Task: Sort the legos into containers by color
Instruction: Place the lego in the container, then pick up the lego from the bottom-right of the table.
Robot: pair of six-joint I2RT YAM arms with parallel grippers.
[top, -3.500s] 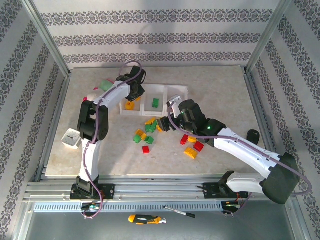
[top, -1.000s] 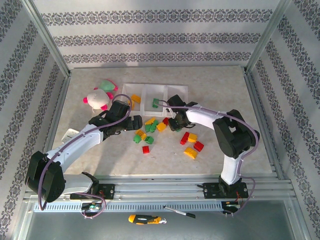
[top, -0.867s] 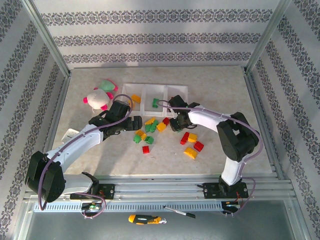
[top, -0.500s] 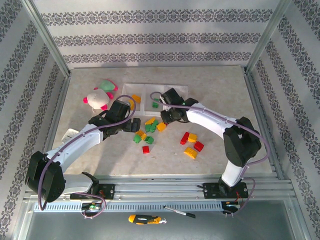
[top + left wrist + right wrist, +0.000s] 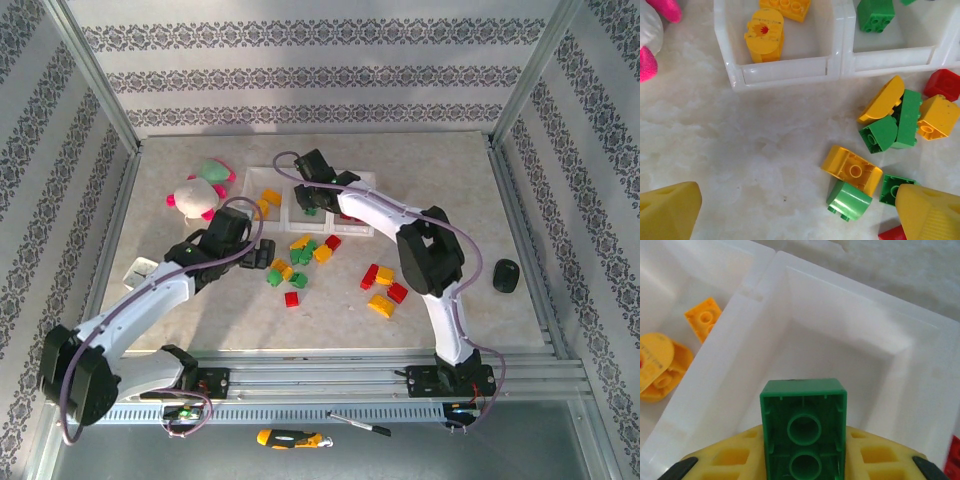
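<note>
the right fingers [image 5: 735, 460] are pinching a green brick [image 5: 803, 410] by its sides, its hollow underside turned toward the wrist camera. they hold it over the middle bin [image 5: 840, 305] of the white row, inside its walls. the bin on its left [image 5: 670, 300] holds yellow-orange bricks [image 5: 702, 315]. the left wrist view shows another green brick [image 5: 875, 14] lying in the middle bin, so the colour match looks right.

the left fingers [image 5: 927, 215] are spread wide with nothing between them, well above the worktop [image 5: 755, 150] at the left edge of the loose pile. closest to them lie a yellow brick [image 5: 851, 170] and a rounded green one [image 5: 850, 200], touching each other.

i judge the step in hand to be the drop on the right side. the next move only needs those fingers to part, perhaps after easing lower so the brick does not bounce out. on the left a pick is coming. because the nearest two pieces touch, the fingers must straddle one cleanly or they will drag its neighbour along.

the sort is far from done. from above, a mixed cluster [image 5: 300, 250] sits in front of the bins and a red and orange group [image 5: 385, 290] lies well to its right. the plush toy [image 5: 200, 190] rests beside the row, apart from the bricks.
</note>
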